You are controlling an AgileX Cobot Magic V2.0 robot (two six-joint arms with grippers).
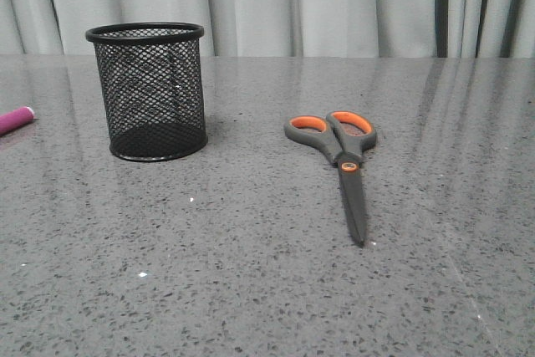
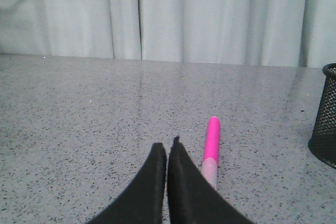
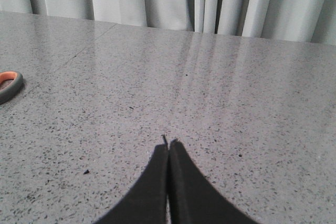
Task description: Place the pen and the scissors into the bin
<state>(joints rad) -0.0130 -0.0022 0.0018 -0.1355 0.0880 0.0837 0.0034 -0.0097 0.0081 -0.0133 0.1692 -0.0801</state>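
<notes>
The bin is a black wire-mesh cup standing upright at the left of the table, nothing inside it; its edge shows in the left wrist view. The pink pen lies flat at the far left edge of the front view. In the left wrist view the pen rests on the table just beside my left gripper, which is shut and holds nothing. The scissors lie closed on the table right of the bin, handles toward the curtain. One orange-lined loop of the scissors shows at the far left edge of the right wrist view, well away from my shut, empty right gripper.
The speckled grey table ends at a pale curtain along the back. Neither arm appears in the front view.
</notes>
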